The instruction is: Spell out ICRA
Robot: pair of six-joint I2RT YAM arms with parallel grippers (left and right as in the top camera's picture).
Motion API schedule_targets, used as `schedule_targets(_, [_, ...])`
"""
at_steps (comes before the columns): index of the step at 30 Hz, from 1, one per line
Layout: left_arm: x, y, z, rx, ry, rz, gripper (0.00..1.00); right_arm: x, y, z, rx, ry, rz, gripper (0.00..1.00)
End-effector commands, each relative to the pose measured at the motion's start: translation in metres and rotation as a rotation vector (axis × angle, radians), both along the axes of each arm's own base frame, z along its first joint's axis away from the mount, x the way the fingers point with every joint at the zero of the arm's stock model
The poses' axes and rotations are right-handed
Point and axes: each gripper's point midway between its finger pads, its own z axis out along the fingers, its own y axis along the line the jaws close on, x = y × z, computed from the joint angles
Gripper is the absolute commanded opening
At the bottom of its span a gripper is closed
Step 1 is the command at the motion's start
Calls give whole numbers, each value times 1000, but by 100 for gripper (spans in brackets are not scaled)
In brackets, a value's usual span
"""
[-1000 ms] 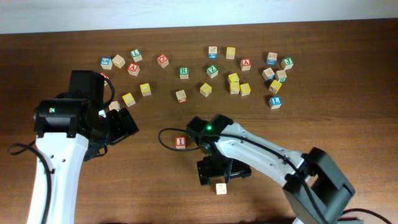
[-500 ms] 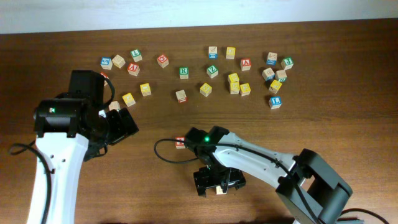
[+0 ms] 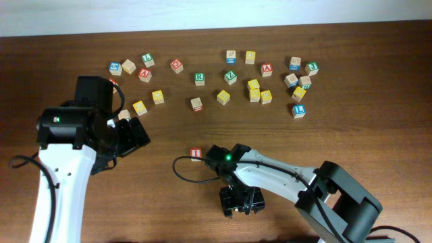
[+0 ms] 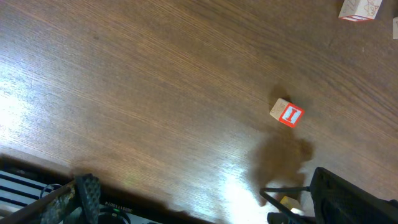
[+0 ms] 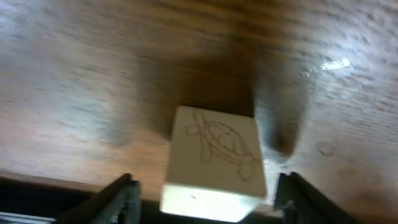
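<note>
A wooden block with a red I point(image 3: 196, 154) lies alone at mid-table, also seen in the left wrist view point(image 4: 287, 114). My right gripper point(image 3: 241, 201) hangs low over a pale block point(image 5: 214, 155) near the front edge. This block's upper face shows a turtle drawing, and its letter is hidden. It sits between the right gripper's point(image 5: 208, 193) fingers with a thin gap on each side, so the jaws are narrowed around it but not touching. A green R block point(image 3: 199, 78) and a red A block point(image 3: 144, 74) lie among the far blocks. My left gripper point(image 3: 131, 135) stands wide open with nothing in it.
Several letter blocks are scattered across the far half of the table, with yellow ones point(image 3: 254, 88) clustered at centre right. A black cable point(image 3: 179, 162) loops from the right arm beside the I block. The table's front edge runs close behind the right gripper.
My right gripper has moved toward the front edge, come down over the pale block, and narrowed its jaws around it. The I block is still in view. The left arm has not moved.
</note>
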Motion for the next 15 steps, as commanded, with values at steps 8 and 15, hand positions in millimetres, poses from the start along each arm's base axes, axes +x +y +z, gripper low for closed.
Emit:
schedule_targets(8, [0, 3, 0, 7, 2, 25, 99, 11, 12, 5, 46, -38, 26, 26])
schedule_targets(15, [0, 3, 0, 8, 2, 25, 99, 70, -6, 43, -90, -216, 26, 22])
